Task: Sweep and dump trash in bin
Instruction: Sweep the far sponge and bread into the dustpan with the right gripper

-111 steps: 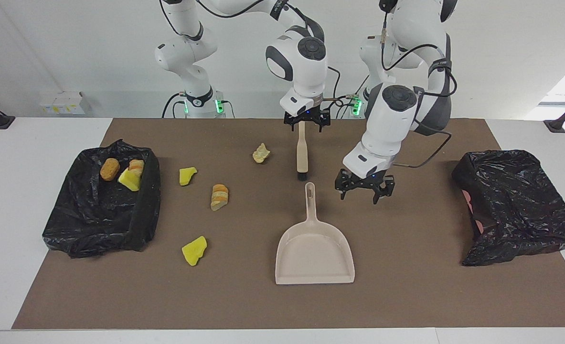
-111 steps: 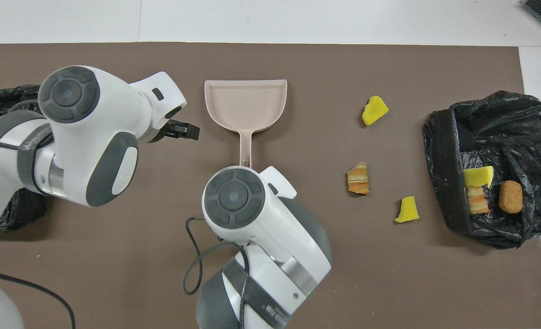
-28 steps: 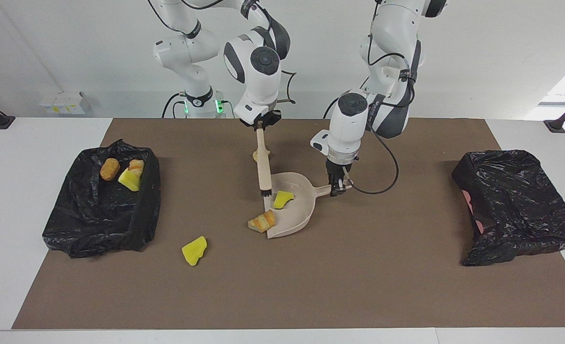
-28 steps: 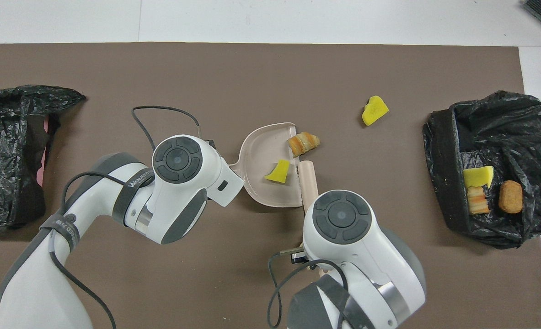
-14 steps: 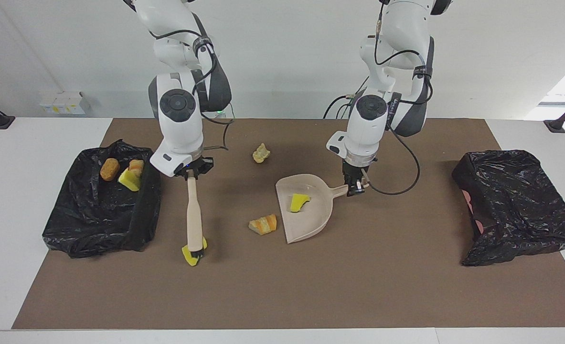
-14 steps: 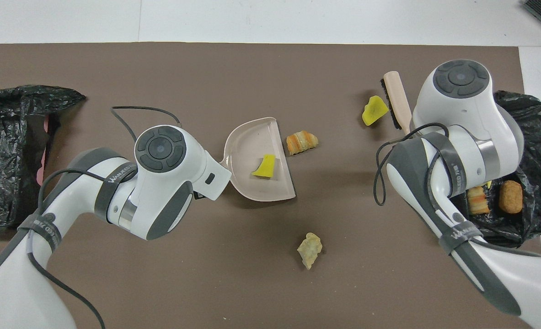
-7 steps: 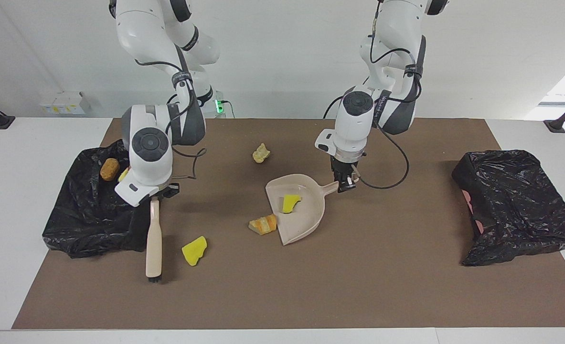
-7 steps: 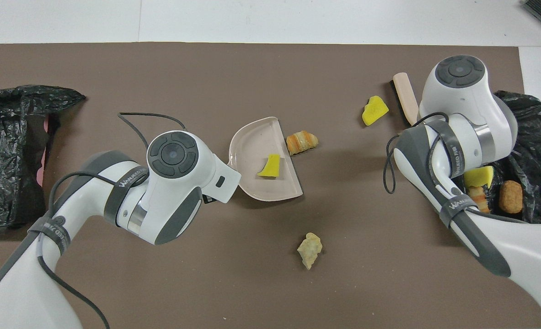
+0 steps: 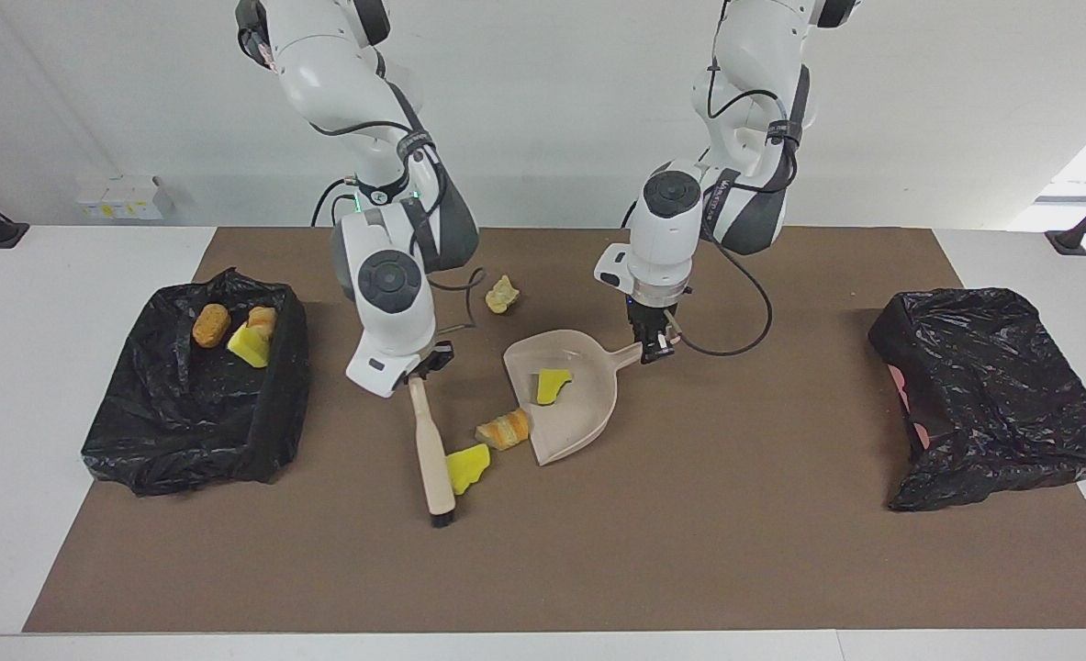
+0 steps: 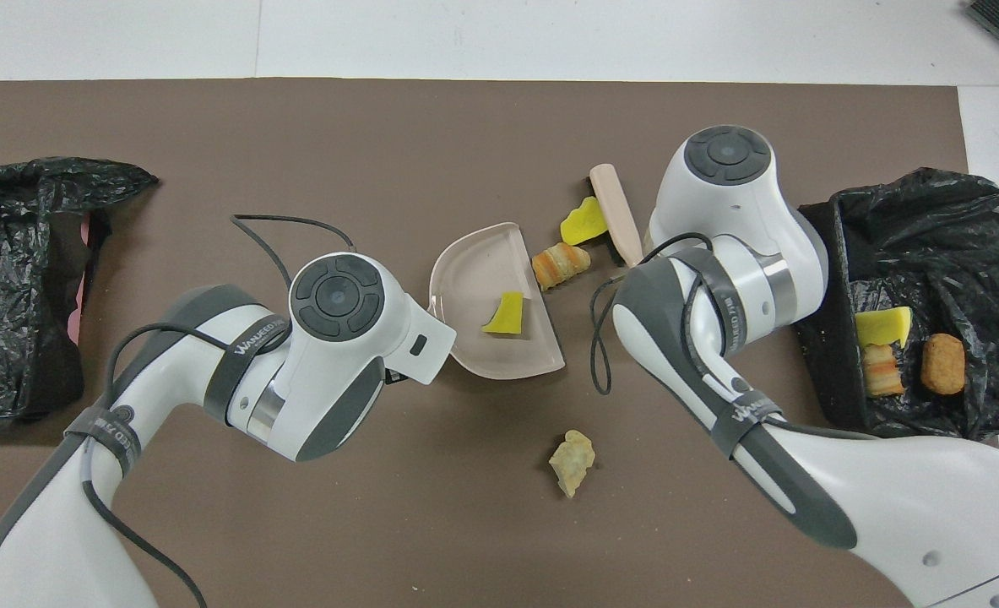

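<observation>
On the brown mat (image 9: 781,551) that covers the bench, the sweep looks roughly half done. Three pieces — an orange-tan lump (image 9: 211,325), a bread-like slice (image 9: 263,318) and a yellow wedge (image 9: 249,345) — already lie in the open black bin (image 9: 184,431) at the right arm's end. A second yellow wedge (image 9: 552,385) sits inside the beige dustpan (image 9: 579,418), whose handle the left claw (image 9: 653,351) pinches, tipping the pan's mouth toward the right arm's end.

Three pieces are left on the mat. A striped bread piece (image 9: 505,429) rests right at the pan's lip, not yet in. A third yellow wedge (image 9: 467,468) touches the side of the long-handled brush (image 9: 433,459), which the right claw (image 9: 417,372) grips at its handle end, bristles down on the mat — the wedge lies between brush and bread piece. A pale beige chunk (image 9: 502,294) sits apart, nearer to the robots than the pan, and will likely need its own stroke.

By my reading, the remaining work is to push those three in, then carry the pan over and dump it.

A second black bag (image 9: 992,395) lies crumpled at the left arm's end, well apart from the action. Nothing blocks the brush's path except the bread piece itself, which could be shoved along the lip rather than over it.
</observation>
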### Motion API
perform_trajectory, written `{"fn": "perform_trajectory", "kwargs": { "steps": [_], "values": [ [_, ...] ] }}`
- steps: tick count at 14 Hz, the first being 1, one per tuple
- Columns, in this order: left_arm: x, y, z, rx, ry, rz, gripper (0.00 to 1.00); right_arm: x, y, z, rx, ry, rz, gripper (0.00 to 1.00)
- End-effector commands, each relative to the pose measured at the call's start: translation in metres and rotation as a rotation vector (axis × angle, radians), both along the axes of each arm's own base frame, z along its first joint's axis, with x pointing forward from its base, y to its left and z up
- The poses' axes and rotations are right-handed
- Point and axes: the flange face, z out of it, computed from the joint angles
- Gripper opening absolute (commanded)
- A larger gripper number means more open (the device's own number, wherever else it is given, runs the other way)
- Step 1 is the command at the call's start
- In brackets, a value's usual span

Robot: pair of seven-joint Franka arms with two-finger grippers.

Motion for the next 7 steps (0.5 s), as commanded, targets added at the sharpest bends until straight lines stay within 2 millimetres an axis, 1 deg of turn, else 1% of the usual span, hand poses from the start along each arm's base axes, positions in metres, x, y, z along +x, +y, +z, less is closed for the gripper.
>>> {"fn": "perform_trajectory", "kwargs": {
  "steps": [1, 2, 4, 5, 7],
  "values": [
    [-0.002, 0.008, 0.000, -0.002, -0.039, 0.003, 0.00, -0.017, 0.023, 0.009, 0.022, 0.058, 0.004, 0.00],
    [-0.001, 0.011, -0.002, -0.007, -0.045, 0.005, 0.00, -0.027, 0.037, 0.013, 0.010, 0.070, 0.014, 0.00],
    [0.002, 0.008, -0.014, -0.017, -0.052, 0.002, 0.00, -0.043, 0.061, 0.023, 0.031, 0.097, 0.028, 0.00],
    [0.003, 0.008, -0.013, -0.026, -0.064, 0.001, 0.00, -0.047, 0.064, 0.033, 0.044, 0.100, 0.015, 0.00],
    [0.005, 0.006, -0.013, -0.039, -0.080, 0.002, 0.00, -0.049, 0.052, 0.062, 0.054, 0.086, -0.001, 0.00]
  ]
}}
